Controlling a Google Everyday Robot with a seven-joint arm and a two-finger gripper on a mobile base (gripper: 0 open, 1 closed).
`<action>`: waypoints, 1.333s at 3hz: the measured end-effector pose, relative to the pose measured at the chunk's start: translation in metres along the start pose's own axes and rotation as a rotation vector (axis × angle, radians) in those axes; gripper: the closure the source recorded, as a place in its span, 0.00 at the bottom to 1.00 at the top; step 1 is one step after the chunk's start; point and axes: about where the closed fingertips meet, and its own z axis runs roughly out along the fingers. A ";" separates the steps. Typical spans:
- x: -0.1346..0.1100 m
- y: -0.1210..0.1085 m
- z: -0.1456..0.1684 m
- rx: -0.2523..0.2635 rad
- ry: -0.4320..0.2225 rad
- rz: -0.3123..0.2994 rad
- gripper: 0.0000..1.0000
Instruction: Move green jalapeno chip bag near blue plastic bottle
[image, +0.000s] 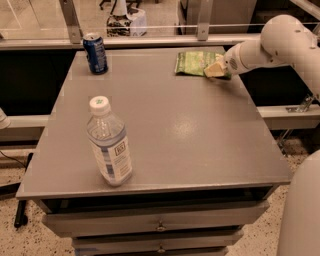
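Note:
The green jalapeno chip bag (192, 62) lies flat at the far right of the grey table (190, 135). My gripper (216, 69) rests at the bag's right end, touching it, and the white arm reaches in from the right. The blue plastic bottle (109, 142), clear with a white cap and a pale blue label, stands upright near the front left edge, far from the bag.
A dark blue soda can (95, 53) stands at the far left corner. A rail and glass panel run behind the table's back edge. Drawers sit under the table front. A white part of the robot (300, 210) fills the lower right.

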 end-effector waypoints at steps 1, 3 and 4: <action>-0.012 0.009 -0.017 -0.016 -0.047 -0.026 0.86; -0.037 0.048 -0.074 -0.083 -0.157 -0.110 1.00; -0.036 0.084 -0.102 -0.175 -0.181 -0.140 1.00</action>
